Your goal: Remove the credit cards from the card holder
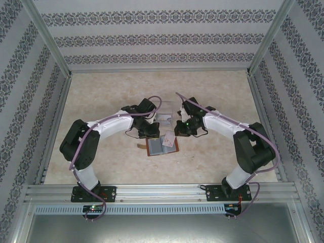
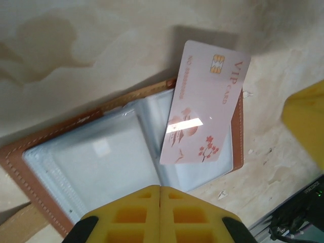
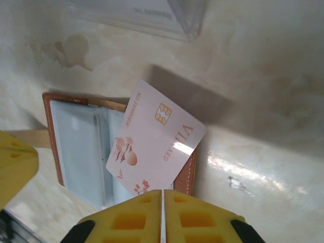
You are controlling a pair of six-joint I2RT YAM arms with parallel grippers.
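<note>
The reddish-brown card holder lies open on the table, its greyish clear pockets facing up. A pale pink credit card with a chip and "VIP CARD" print hangs tilted over the holder's right leaf, casting a shadow on the table. My right gripper is slightly open at that card's lower edge. The card also shows in the left wrist view, and in the top view. My left gripper is shut with nothing between its pads, over the holder's far edge. It does not touch the holder.
A clear plastic slotted tray stands just beyond the holder, and its edge shows at the top of the right wrist view. The holder's strap tab sticks out to the left. Patterned walls and metal rails enclose the table.
</note>
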